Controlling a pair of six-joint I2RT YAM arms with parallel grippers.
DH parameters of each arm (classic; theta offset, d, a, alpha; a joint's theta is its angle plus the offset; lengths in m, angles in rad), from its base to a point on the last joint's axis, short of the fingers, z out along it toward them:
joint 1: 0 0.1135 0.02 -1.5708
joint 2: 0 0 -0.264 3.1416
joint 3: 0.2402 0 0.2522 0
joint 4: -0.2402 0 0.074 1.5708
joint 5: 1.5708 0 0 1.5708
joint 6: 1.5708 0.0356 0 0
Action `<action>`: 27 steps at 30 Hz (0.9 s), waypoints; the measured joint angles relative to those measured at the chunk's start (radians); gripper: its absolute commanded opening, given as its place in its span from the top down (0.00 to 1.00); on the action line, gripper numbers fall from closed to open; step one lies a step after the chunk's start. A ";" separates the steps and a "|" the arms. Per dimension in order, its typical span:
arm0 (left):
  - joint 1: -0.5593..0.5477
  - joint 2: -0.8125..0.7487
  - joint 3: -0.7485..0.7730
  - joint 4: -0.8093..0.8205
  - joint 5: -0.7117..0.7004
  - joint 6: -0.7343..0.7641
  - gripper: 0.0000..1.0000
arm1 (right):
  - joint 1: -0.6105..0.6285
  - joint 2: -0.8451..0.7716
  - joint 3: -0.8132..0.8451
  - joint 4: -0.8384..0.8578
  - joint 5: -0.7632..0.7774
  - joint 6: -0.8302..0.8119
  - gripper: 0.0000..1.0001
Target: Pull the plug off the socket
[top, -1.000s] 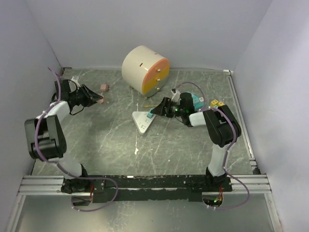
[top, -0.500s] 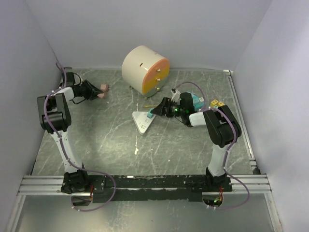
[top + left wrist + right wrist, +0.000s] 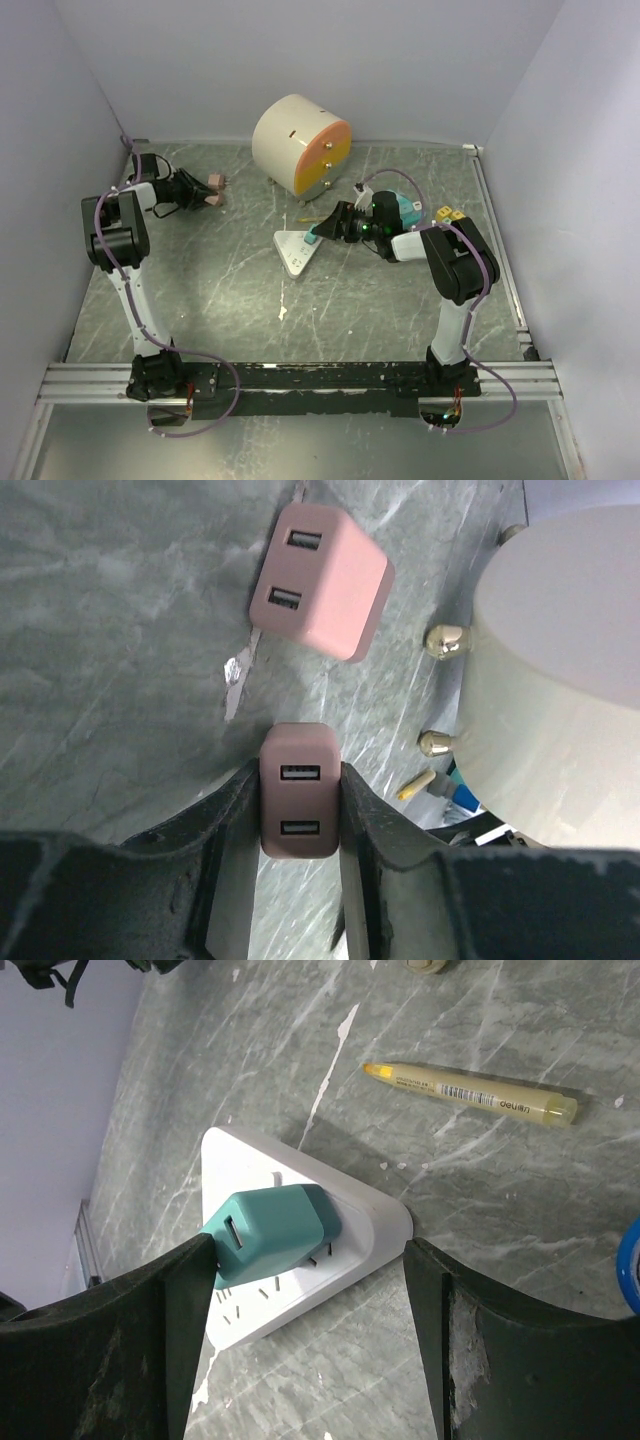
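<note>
The teal plug (image 3: 272, 1230) sits seated on the white three-cornered socket (image 3: 372, 1222), which lies flat near the middle of the bench (image 3: 230, 290). The right end effector (image 3: 310, 1248) is spread wide around both: one finger looks to be against the plug's end (contact is hard to confirm), while the other stands clear of the socket's corner, so nothing is gripped. From above, the right arm rises from its base, folds at the elbow out to the right, and lays its forearm low across the bench, pointing left at the socket. Just behind the socket lies a yellow pen (image 3: 470, 1092), and past that stands a cream drum (image 3: 295, 140) with an orange face, so the far side is tight. The near side and the left of the socket are open bench as far as the rail at the arms' bases. The left arm stands tall along the left wall, bent over at the top, its wrist pointing right in the far-left corner. The left end effector (image 3: 298, 780) is pressed in on a pink charger (image 3: 298, 805), pinching it by its sides, held just short of a second charger (image 3: 320, 580) that rests on the bench (the two do not touch). Walls close off the far, left and right edges.
</note>
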 measured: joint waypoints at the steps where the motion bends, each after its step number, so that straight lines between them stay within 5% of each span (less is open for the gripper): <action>1: 0.000 0.004 0.006 0.000 0.001 0.002 0.51 | 0.000 0.000 0.001 0.000 -0.001 -0.001 0.26; 11: 0.000 0.018 0.067 -0.059 -0.048 0.063 0.34 | 0.000 0.006 0.008 -0.001 -0.007 -0.003 0.26; 15: 0.002 -0.004 0.077 -0.108 -0.096 0.097 0.18 | 0.000 0.006 0.008 -0.001 -0.008 -0.005 0.26; 27: 0.006 -0.293 -0.020 -0.160 -0.225 0.146 0.15 | 0.002 0.001 0.008 -0.011 0.001 -0.021 0.19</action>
